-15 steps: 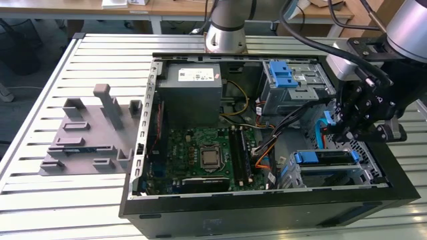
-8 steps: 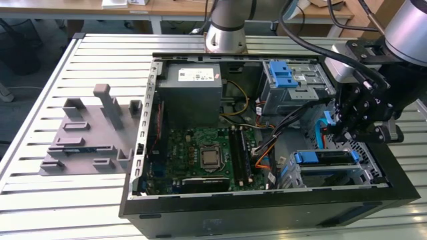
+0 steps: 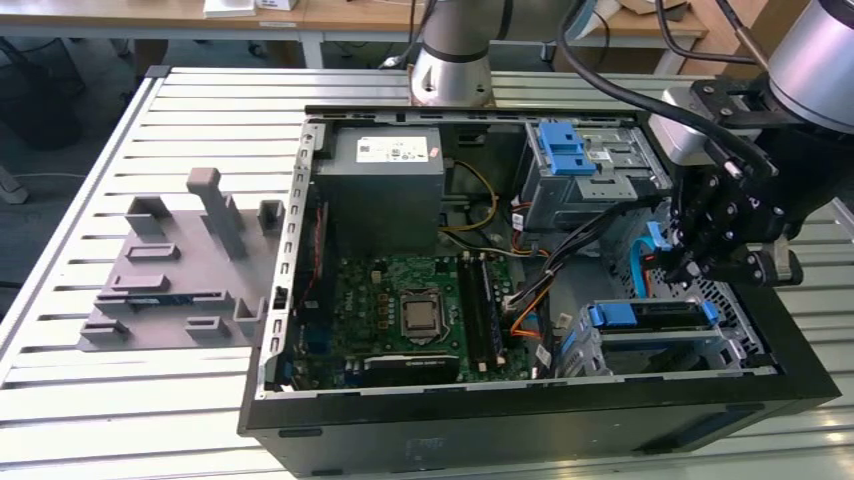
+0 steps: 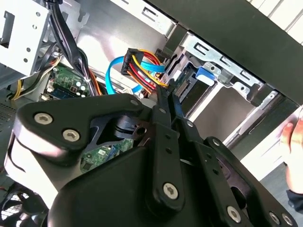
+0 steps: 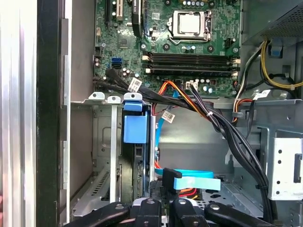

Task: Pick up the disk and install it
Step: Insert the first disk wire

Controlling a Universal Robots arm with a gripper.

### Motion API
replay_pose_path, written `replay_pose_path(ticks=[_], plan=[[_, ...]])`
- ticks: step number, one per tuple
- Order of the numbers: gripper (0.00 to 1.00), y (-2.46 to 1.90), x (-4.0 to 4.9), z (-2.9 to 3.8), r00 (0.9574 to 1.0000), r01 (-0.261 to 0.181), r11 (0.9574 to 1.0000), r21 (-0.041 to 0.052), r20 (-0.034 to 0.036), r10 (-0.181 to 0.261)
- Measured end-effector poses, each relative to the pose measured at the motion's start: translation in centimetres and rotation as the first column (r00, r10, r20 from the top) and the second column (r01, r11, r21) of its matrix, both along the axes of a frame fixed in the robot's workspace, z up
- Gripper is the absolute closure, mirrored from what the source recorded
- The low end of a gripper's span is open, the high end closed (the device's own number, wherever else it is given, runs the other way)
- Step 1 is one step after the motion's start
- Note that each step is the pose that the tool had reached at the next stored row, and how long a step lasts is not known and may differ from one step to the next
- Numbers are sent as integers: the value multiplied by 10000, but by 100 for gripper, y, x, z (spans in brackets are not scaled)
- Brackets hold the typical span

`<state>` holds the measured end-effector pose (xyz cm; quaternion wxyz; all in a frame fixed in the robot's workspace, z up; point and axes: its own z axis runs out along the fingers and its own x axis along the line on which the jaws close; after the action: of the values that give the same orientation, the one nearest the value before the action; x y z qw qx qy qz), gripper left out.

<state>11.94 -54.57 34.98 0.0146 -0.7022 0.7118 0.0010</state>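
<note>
One disk (image 3: 650, 316) sits edge-up in the computer case's (image 3: 534, 420) lower drive bay, while the gripper (image 3: 703, 262), fingers pinched narrow on a cable's connector, hovers just above that bay.

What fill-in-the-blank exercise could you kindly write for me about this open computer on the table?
1. The circuit board inside the computer case is ___ in colour.
2. The pincer hangs over the case at the exterior view's ___ side.
3. The grey power supply box bears a ___ sticker.

Missing words: green; right; white.
</note>
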Motion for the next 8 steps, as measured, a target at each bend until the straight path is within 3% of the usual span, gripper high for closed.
replay_pose_path(ticks=[4, 8], plan=[[84, 0, 1, -1, 9998, 209, 9998, 13, -74, -209], [84, -63, 0, -11, 9997, 214, 9998, 41, -91, -214]])
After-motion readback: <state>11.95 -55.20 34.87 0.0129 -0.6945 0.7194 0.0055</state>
